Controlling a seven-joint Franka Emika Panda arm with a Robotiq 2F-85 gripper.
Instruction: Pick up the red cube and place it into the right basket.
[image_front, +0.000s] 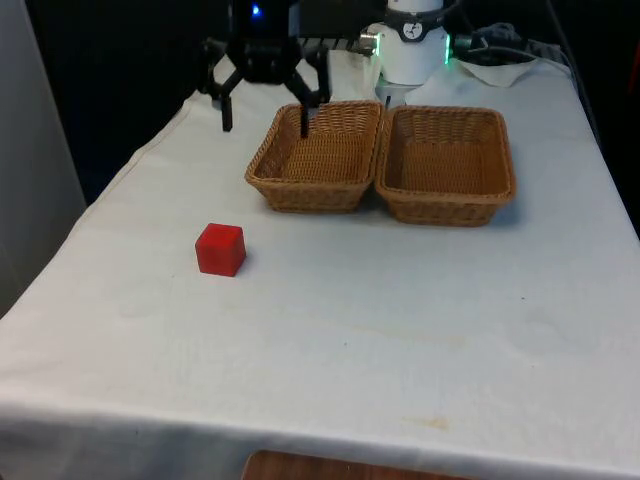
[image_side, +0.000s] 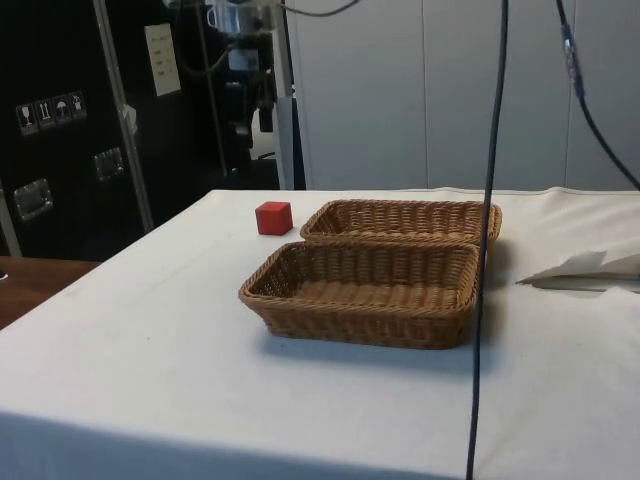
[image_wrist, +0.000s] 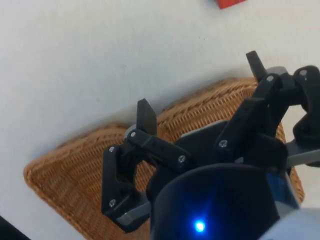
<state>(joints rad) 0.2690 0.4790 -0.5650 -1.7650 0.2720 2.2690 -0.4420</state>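
Note:
The red cube (image_front: 220, 249) (image_side: 273, 217) rests on the white cloth, in front of the baskets and towards the front view's left. Two shallow wicker baskets stand side by side: the left basket (image_front: 300, 190) (image_side: 400, 208) and the right basket (image_front: 445, 208) (image_side: 360, 320), both with nothing in them. My gripper (image_front: 265, 127) (image_wrist: 200, 90) hangs open and empty in the air above the left basket's far left rim, well behind the cube. In the wrist view a corner of the cube (image_wrist: 230, 3) shows beyond the left basket (image_wrist: 95, 150).
Crumpled white paper (image_front: 500, 60) (image_side: 590, 270) lies behind the right basket near the robot's base. A dark cable (image_side: 488, 250) hangs down in front of the side camera. The cloth's left edge (image_front: 100, 210) runs close to the cube.

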